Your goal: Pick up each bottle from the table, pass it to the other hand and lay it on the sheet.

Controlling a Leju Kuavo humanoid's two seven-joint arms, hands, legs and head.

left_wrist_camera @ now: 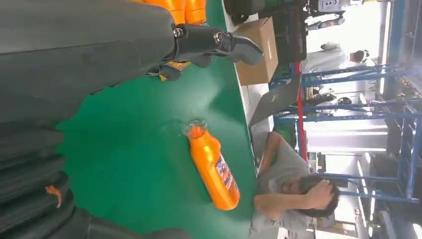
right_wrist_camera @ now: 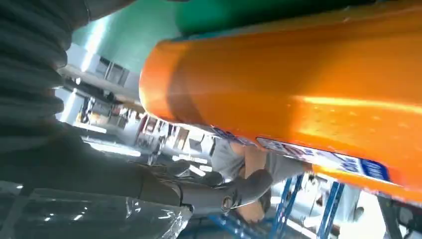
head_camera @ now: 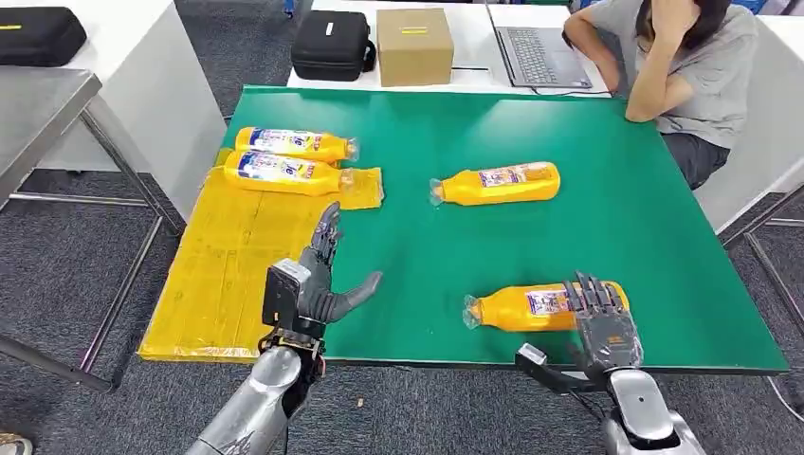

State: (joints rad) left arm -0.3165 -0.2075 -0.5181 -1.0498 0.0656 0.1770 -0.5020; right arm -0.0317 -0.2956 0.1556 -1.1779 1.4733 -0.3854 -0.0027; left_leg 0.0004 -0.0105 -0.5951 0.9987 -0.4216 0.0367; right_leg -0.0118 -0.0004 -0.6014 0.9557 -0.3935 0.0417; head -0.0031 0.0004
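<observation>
Grey carpet floor [head_camera: 57, 275], white desks [head_camera: 142, 85] behind, a metal table [head_camera: 38, 104] at left.

Orange bottles [head_camera: 501, 184], yellow sheet [head_camera: 228, 275], green table [head_camera: 616, 209]

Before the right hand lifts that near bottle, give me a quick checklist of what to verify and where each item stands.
1. Right hand on the near bottle: its fingers lie over the bottle's base end. Ok.
2. Firm hold: the fingers have not closed around it, not yet.
3. Left hand free to receive: open, holding nothing, above the table edge. Ok.
4. Room on the yellow sheet: two bottles at its far end, near part bare. Ok.
5. Far bottle apart from the near one. Ok.
6. Person seated at the far corner, arms clear of the bottles. Ok.
</observation>
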